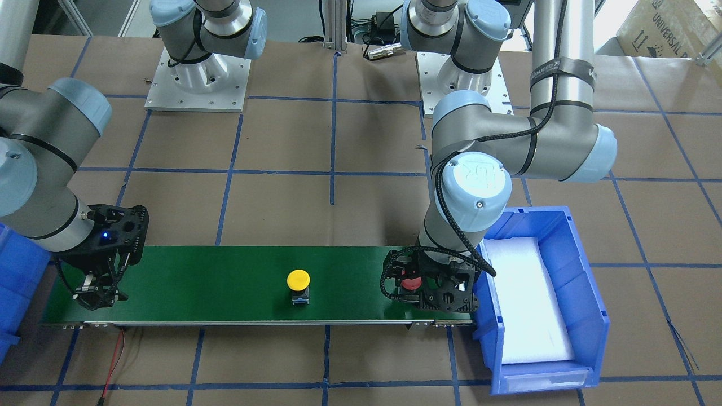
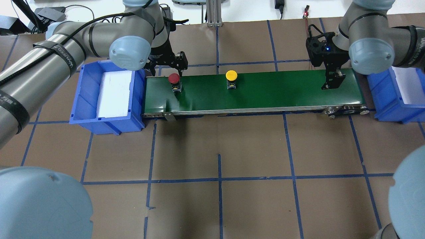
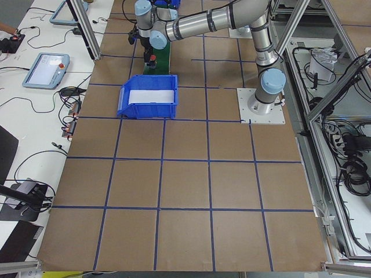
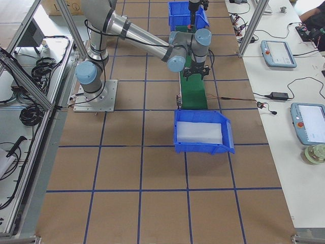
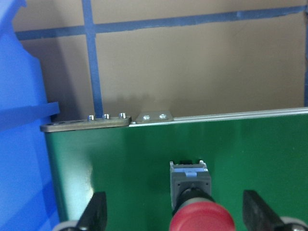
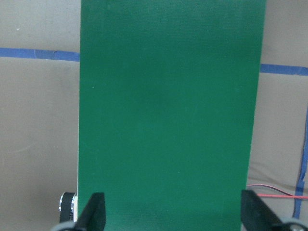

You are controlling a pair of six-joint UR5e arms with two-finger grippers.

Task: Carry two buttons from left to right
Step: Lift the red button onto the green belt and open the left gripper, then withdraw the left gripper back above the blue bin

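Observation:
The red button (image 2: 173, 78) stands upright on the left end of the green conveyor belt (image 2: 265, 89). My left gripper (image 2: 167, 64) is open just above and around it. In the left wrist view the red cap (image 5: 202, 219) sits between the two wide-apart fingers (image 5: 97, 211), apart from both. The same gripper (image 1: 417, 285) and the red button (image 1: 410, 281) also show in the front view. The yellow button (image 2: 231, 75) stands alone mid-belt (image 1: 298, 280). My right gripper (image 2: 332, 81) is open and empty over the belt's right end (image 6: 173, 211).
A blue bin (image 2: 86, 99) with white foam lining sits against the belt's left end. A second blue bin (image 2: 395, 96) sits past the right end. Brown paper with a blue tape grid covers the table. A red wire (image 1: 115, 352) lies by the belt's right end.

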